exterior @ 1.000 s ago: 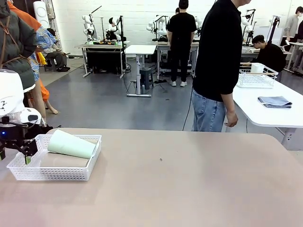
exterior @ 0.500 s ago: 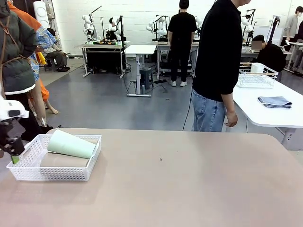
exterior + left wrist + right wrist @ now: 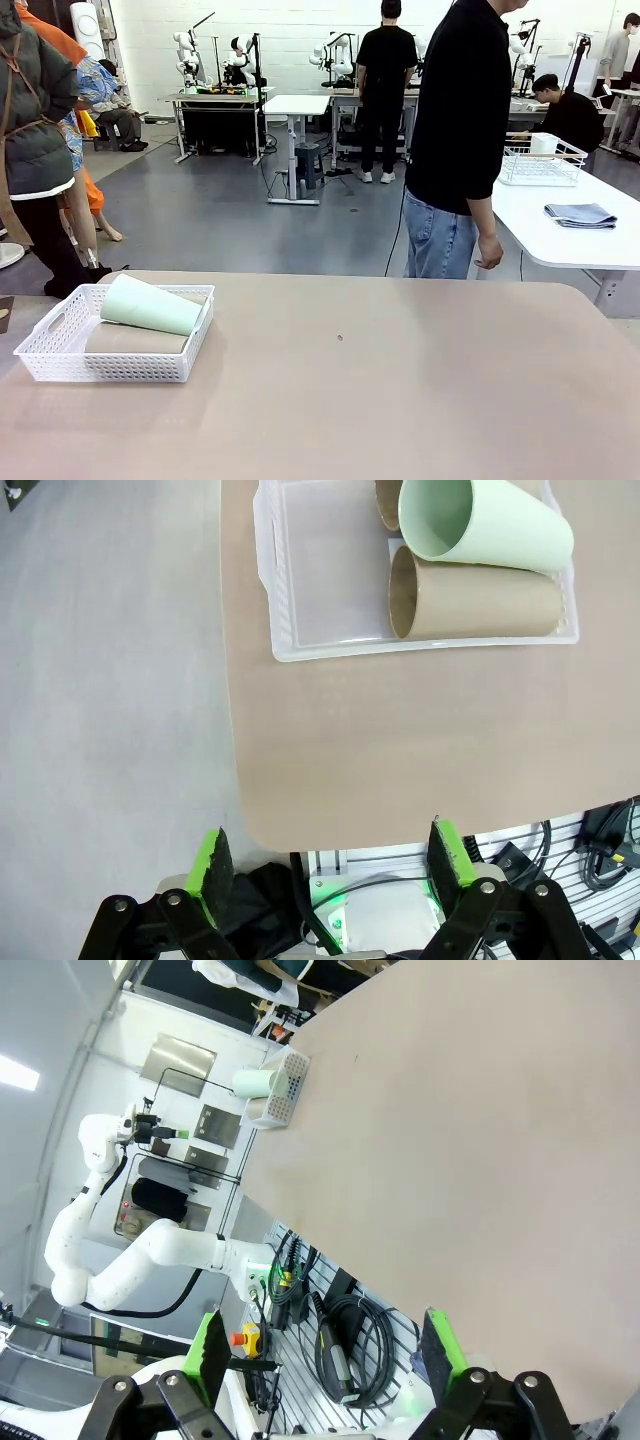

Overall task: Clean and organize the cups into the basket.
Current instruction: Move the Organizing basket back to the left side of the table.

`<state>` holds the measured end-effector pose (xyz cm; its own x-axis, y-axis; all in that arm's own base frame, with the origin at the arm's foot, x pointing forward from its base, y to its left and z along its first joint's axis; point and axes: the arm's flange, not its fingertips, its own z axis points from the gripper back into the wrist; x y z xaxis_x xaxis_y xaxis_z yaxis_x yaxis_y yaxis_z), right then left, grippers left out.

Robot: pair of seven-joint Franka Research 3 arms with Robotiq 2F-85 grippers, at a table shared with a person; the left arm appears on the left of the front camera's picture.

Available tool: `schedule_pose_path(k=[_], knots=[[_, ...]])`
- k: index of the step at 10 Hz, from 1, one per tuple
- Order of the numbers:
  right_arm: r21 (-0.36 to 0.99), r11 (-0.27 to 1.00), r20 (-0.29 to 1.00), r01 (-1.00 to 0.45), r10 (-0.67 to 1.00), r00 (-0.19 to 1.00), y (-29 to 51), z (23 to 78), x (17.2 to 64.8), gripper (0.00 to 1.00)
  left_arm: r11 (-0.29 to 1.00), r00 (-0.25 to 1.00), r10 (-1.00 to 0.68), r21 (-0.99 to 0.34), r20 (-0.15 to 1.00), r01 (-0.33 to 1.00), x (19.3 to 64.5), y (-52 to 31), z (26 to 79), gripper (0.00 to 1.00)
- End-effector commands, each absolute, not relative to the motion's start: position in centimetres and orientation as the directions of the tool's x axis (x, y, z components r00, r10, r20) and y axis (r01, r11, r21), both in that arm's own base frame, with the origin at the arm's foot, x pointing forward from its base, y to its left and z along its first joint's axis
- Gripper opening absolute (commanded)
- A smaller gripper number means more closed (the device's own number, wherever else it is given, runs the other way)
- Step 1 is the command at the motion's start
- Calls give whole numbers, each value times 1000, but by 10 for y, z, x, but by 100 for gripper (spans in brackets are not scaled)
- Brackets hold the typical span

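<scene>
The white lattice basket (image 3: 110,365) stands at the table's far left. In it a pale mint cup (image 3: 150,305) lies on its side over a tan cup (image 3: 135,340). From above, the left wrist view shows the basket (image 3: 330,580) with the mint cup (image 3: 490,525) resting on two tan cups (image 3: 480,600), the second (image 3: 388,505) partly hidden. My left gripper (image 3: 330,855) is open and empty, high above the table's edge and apart from the basket. My right gripper (image 3: 323,1352) is open and empty off the table's other end; far off are the basket (image 3: 285,1085) and the left arm (image 3: 100,1140).
A person in a black shirt and jeans (image 3: 460,140) stands at the far side of the beige table (image 3: 400,380). A white side table at the right holds a wire basket (image 3: 540,160) and a folded cloth (image 3: 580,215). Cables (image 3: 350,1345) hang below the table edge.
My left arm, which hung beside the basket's left end a second ago, has drawn back up and to the left, out of the front view. The cups and basket have not moved.
</scene>
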<state>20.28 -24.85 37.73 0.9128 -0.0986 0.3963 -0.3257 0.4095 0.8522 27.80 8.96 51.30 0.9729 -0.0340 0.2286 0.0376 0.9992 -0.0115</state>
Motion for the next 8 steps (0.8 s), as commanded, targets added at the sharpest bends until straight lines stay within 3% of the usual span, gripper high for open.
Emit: schedule_pose_path(k=[1, 6, 8], knots=[[851, 414, 396, -322, -104, 912, -251, 378, 207, 100, 999, 976, -41, 3, 212, 42, 292, 87, 502, 100], [851, 414, 396, -322, -104, 912, -251, 378, 207, 100, 999, 979, -40, -7, 199, 42, 288, 88, 502, 100], [851, 414, 396, -322, -104, 912, -251, 378, 207, 100, 882, 986, -28, -460, 165, 103, 304, 125, 521, 100]])
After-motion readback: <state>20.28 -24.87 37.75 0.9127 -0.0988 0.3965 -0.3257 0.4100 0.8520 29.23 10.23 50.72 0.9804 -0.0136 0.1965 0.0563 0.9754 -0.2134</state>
